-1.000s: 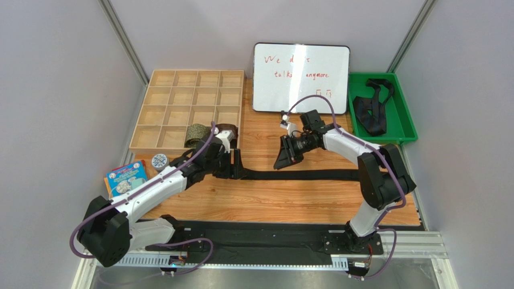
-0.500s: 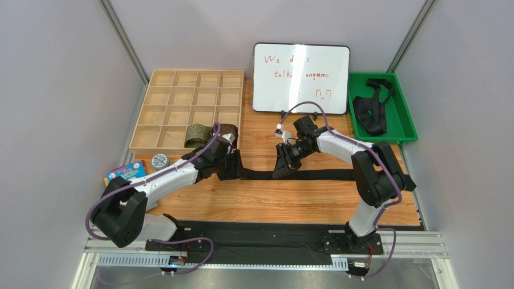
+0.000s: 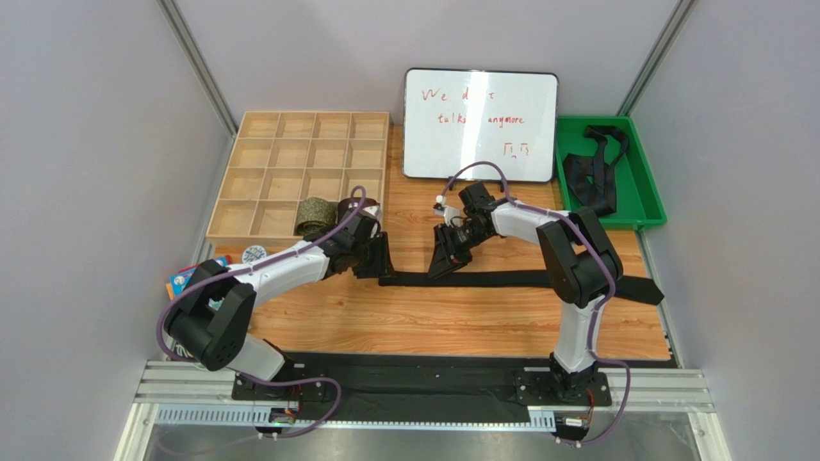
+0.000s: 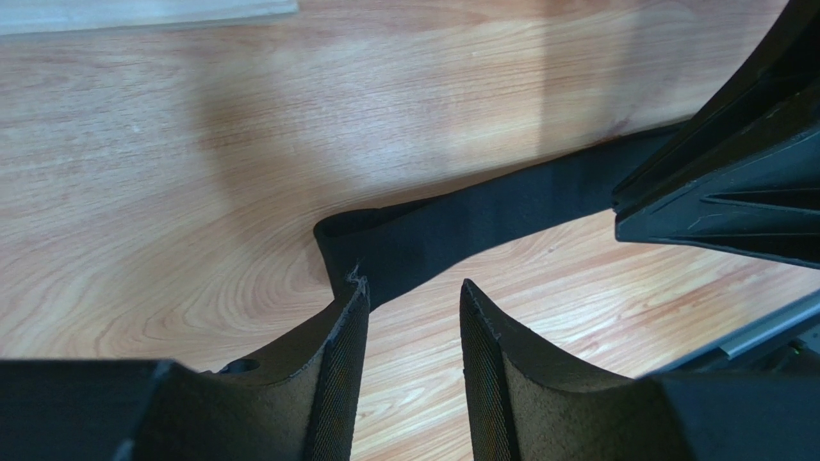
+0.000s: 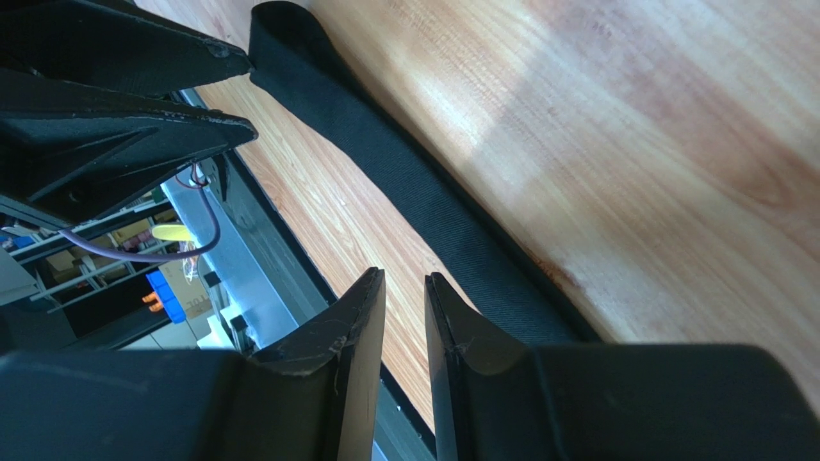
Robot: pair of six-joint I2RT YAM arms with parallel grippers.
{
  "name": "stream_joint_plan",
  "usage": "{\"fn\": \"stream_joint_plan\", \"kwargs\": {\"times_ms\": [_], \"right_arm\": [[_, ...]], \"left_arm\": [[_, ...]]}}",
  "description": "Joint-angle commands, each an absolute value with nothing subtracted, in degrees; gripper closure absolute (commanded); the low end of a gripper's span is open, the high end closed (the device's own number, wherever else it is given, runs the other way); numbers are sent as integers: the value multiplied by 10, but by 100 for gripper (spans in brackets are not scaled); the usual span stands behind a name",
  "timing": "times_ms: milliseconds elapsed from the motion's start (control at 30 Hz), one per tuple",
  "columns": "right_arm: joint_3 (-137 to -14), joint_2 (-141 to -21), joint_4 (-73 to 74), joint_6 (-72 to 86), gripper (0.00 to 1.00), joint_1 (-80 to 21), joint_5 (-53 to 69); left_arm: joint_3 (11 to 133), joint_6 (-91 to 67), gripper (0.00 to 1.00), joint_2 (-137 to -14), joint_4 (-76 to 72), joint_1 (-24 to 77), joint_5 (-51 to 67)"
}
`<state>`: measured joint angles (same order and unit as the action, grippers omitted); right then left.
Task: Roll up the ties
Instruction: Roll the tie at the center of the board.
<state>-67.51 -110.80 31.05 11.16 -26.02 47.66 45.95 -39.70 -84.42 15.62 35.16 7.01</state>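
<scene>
A long black tie (image 3: 500, 279) lies flat across the wooden table, its narrow end at the left slightly curled up (image 4: 385, 240). My left gripper (image 3: 373, 259) hovers just left of that end, open and empty (image 4: 414, 288). My right gripper (image 3: 445, 261) hangs over the tie a little to the right, jaws narrowly apart with nothing between them (image 5: 405, 279); the tie runs past it (image 5: 414, 182). An olive-green coil (image 3: 313, 213) and a reddish-brown coil (image 3: 362, 206) sit in the wooden box. More black ties (image 3: 592, 173) lie in the green tray.
A wooden compartment box (image 3: 289, 154) stands at the back left, a whiteboard (image 3: 479, 125) at the back middle and a green tray (image 3: 643, 197) at the back right. A colourful booklet (image 3: 183, 280) and a round tin (image 3: 254, 254) lie at the left edge.
The right gripper has moved left and down toward the tie's narrow end. The left arm has swung its elbow right, with its gripper staying by the tie end.
</scene>
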Motion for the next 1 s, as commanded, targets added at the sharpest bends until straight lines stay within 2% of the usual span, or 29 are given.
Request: {"fn": "stream_joint_plan", "kwargs": {"times_ms": [0, 200, 533, 700, 767, 833, 967], "right_arm": [[-694, -1123, 292, 129, 72, -262, 482], [-685, -1146, 288, 128, 73, -261, 484], [-689, -1160, 280, 140, 73, -262, 497], [-687, -1166, 279, 143, 73, -262, 502], [-687, -1169, 278, 146, 73, -262, 504], [-686, -1169, 276, 149, 73, -262, 505], [-684, -1166, 270, 159, 73, -262, 510]], "left_arm": [[481, -381, 54, -840, 184, 346, 48], [470, -374, 54, -809, 200, 342, 43], [473, -375, 58, -857, 176, 341, 48], [467, -378, 75, -852, 151, 340, 67], [468, -383, 92, -849, 146, 340, 77], [471, -381, 100, -846, 143, 343, 83], [480, -382, 100, -847, 133, 350, 101]]}}
